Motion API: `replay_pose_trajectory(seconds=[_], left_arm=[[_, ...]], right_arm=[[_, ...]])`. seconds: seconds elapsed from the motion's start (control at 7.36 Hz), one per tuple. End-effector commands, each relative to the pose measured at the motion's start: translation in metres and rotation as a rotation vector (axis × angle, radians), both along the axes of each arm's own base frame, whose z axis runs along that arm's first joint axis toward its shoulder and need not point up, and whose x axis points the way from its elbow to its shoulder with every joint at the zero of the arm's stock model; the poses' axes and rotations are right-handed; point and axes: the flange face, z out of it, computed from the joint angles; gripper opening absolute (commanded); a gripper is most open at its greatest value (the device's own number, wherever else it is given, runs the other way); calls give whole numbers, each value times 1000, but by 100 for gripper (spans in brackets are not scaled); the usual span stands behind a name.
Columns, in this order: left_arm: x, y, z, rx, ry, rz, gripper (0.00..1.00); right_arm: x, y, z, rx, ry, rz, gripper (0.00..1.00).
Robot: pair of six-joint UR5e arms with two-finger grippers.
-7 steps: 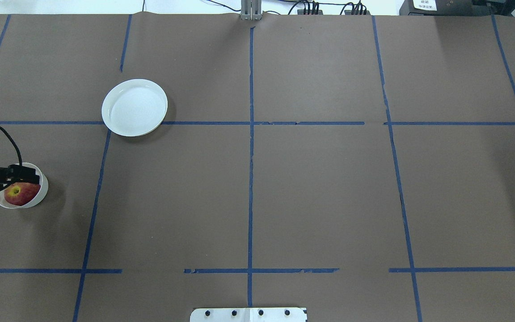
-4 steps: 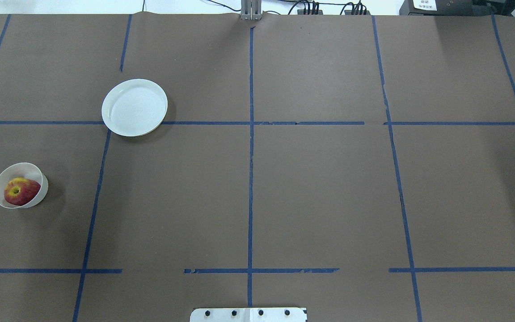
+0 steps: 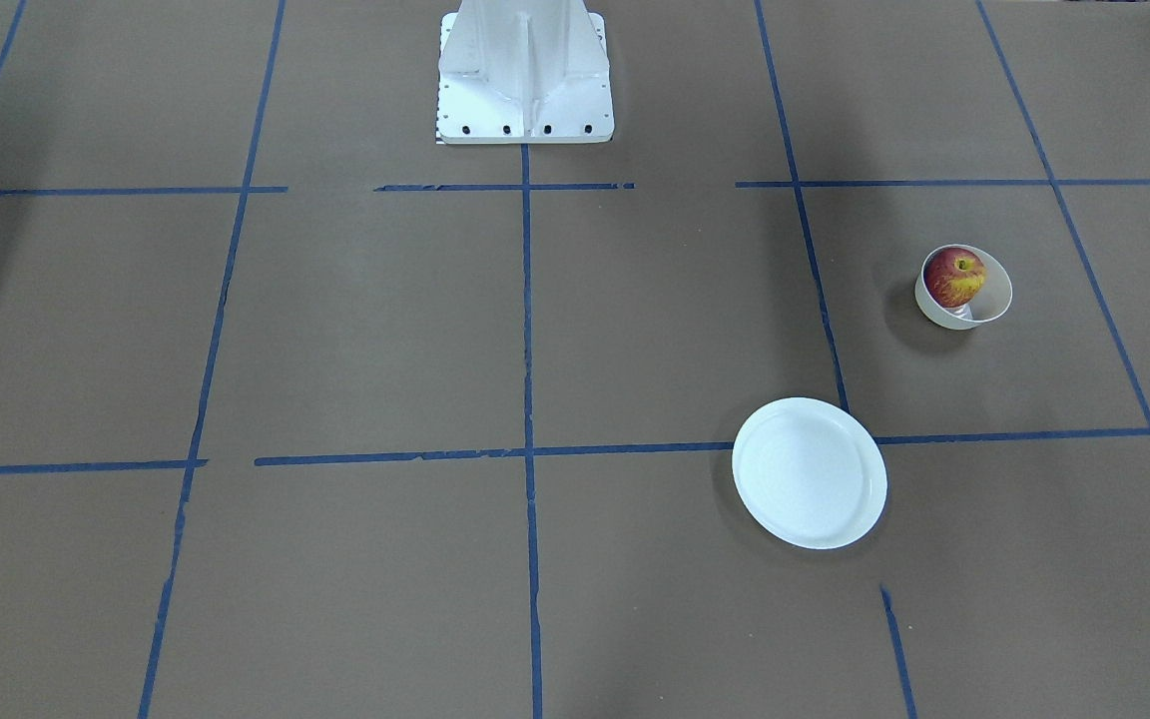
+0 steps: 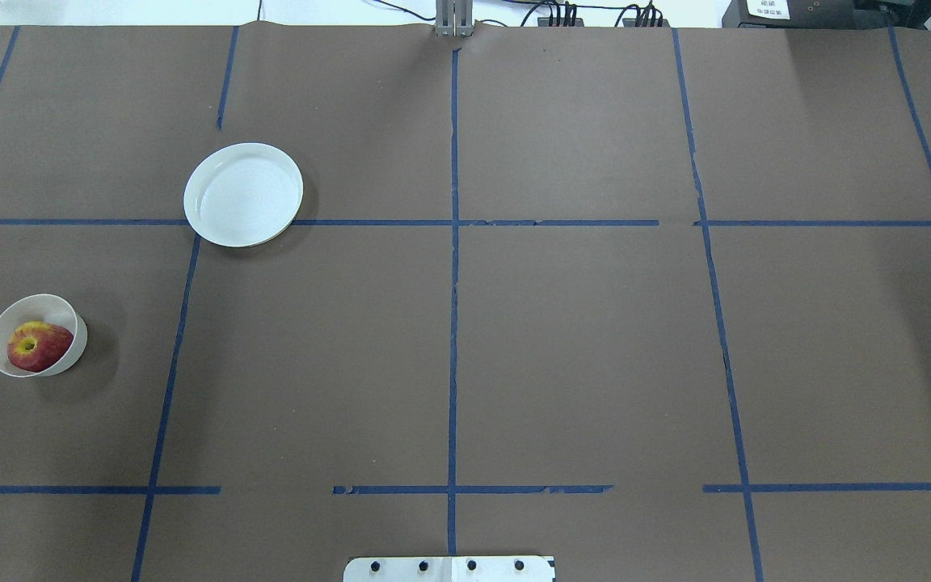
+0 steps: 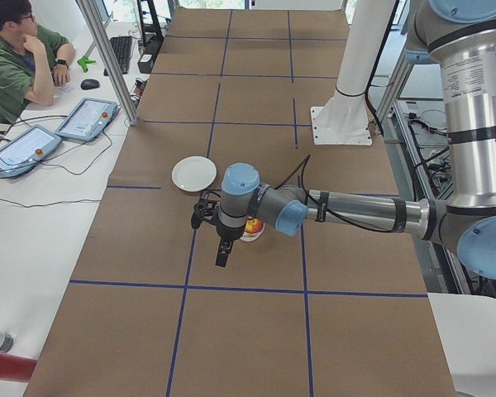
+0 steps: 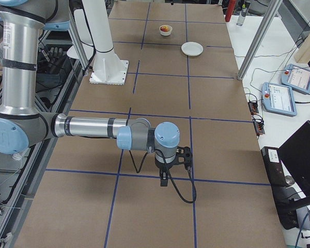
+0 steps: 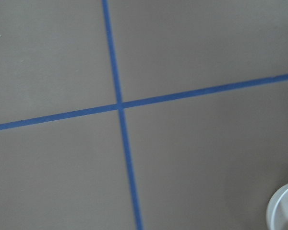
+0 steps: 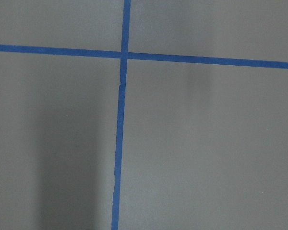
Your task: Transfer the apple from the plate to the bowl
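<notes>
Left gripper point(image 5: 222, 255) hangs near the bowl point(image 4: 55, 311); I cannot tell if it is open. Apple point(image 4: 35, 347) sits in the bowl.

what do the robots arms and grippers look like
The left arm and right arm are silver tubes with light-blue caps on grey joints, and a small printed label on the upright section. The left gripper and right gripper are black, each with a black cable looping off the wrist.
</notes>
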Motion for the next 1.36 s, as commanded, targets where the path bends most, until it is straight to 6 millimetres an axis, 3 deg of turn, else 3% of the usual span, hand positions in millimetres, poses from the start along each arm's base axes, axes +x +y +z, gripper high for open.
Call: replay_pose_trajectory(seconds=[0.0, 0.54, 1.09, 1.22], left_arm=[[-32, 6, 8, -108, 24, -10, 99], [-28, 18, 23, -98, 106, 70, 100], [-27, 15, 9, -60, 113, 73, 100], [-28, 15, 14, -69, 114, 71, 100]], right_arm=[[0, 0, 0, 0, 0, 0, 100], [0, 0, 0, 0, 0, 0, 100], [0, 0, 0, 0, 0, 0, 100], [0, 0, 0, 0, 0, 0, 100]])
